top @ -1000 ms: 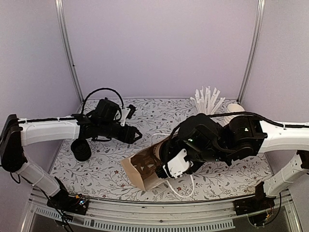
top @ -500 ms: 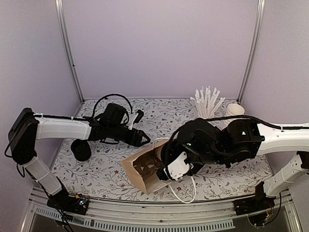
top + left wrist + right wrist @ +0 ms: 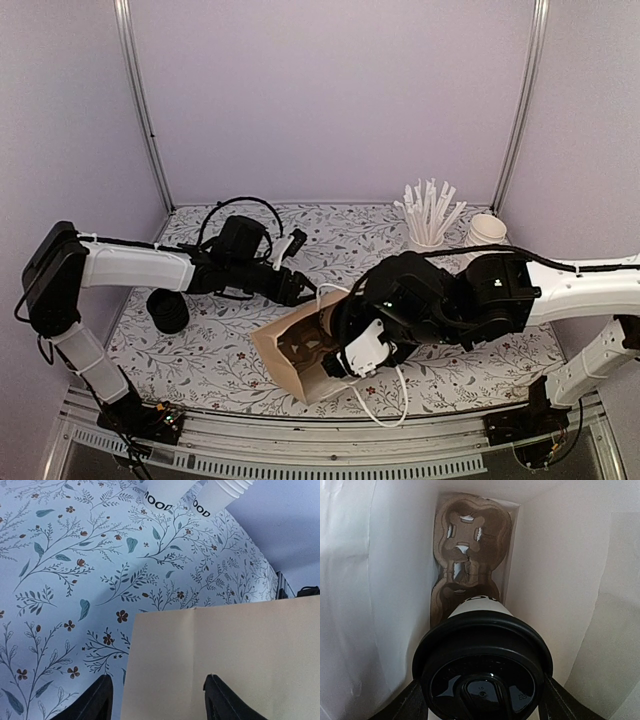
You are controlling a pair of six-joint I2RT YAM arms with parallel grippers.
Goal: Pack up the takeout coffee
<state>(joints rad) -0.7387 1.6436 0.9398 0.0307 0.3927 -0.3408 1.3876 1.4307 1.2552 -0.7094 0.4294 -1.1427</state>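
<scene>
Looking down from the top camera, the paper bag stands upright in the lower middle, its mouth facing up. Bare patterned table lies open to its left. The right arm comes in low from the right edge, and its wrist is pushed into the bag's mouth, so its fingers are hidden. The left arm stretches nearly level from the left edge, with the left gripper at the bag's upper edge. A cup of straws and a stack of white cups stand at the upper right, well apart from the bag.

In the left wrist view, two fingers rise from the bottom edge, spread apart. One is over the table just outside the bag's side edge, the other over its flat paper. Whether either touches cannot be told.

In the right wrist view, the right gripper is clamped on a coffee cup, with a finger at each side of its black lid. The cup sits inside the bag in the lower middle, with paper walls close on both sides. A cardboard carrier fills the far end at the top.
</scene>
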